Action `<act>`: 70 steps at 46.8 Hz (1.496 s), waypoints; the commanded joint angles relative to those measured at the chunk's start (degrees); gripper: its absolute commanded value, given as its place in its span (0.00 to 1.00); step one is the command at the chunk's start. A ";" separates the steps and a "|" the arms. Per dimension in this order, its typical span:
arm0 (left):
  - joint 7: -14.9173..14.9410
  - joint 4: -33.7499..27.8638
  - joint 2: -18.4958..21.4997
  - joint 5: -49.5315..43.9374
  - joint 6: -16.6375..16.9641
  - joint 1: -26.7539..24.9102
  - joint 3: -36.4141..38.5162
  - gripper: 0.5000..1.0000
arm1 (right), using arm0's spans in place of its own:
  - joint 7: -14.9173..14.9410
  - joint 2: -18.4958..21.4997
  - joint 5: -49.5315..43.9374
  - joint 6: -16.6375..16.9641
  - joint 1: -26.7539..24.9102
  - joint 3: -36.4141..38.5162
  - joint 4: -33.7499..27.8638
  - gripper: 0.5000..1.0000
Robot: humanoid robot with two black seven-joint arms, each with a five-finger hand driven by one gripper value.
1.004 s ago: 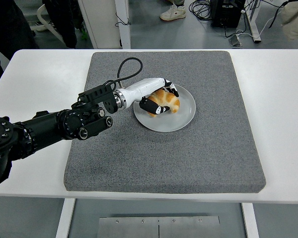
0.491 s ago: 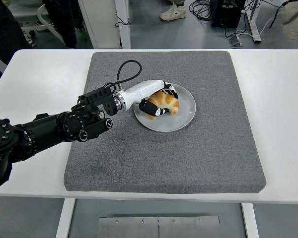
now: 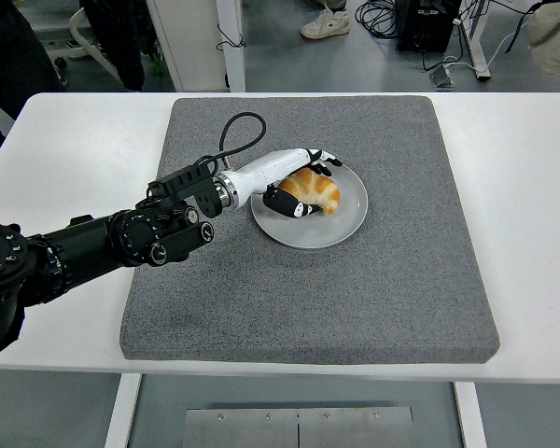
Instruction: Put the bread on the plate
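Observation:
A golden-brown bread roll (image 3: 319, 192) lies on the round grey plate (image 3: 341, 224), near the plate's middle. My left hand (image 3: 314, 184), white with black fingertips, reaches in from the left and sits around the roll. Its fingers (image 3: 323, 158) are stretched out along the roll's far side, lifted off the top. The thumb (image 3: 291, 206) lies low at the roll's near-left side, close to it or just touching. The hand is open. My right arm does not show.
The plate rests on a large grey mat (image 3: 355, 299) that covers the middle of the white table (image 3: 523, 187). A black cable (image 3: 235, 131) loops up from my left forearm. A person's legs and shoes show beyond the table's far edge.
The fingers that curled over the top of the roll have straightened and lifted off it. More of the roll shows now. The roll stays on the plate.

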 commanded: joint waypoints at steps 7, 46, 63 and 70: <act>0.00 0.00 0.00 0.01 0.00 -0.09 0.01 0.61 | 0.00 0.00 0.00 0.00 0.04 0.00 0.00 1.00; 0.18 -2.02 0.00 -5.79 -1.58 -0.53 -5.35 0.93 | 0.00 0.00 0.00 0.00 0.04 0.00 0.00 1.00; 1.67 -6.33 3.87 -7.45 -6.15 -1.06 -18.18 0.93 | 0.00 0.00 0.00 0.00 0.04 0.00 0.09 1.00; 3.95 -6.33 6.68 -13.78 -9.49 -2.37 -23.63 0.93 | 0.00 0.00 0.00 0.00 0.04 0.00 0.18 1.00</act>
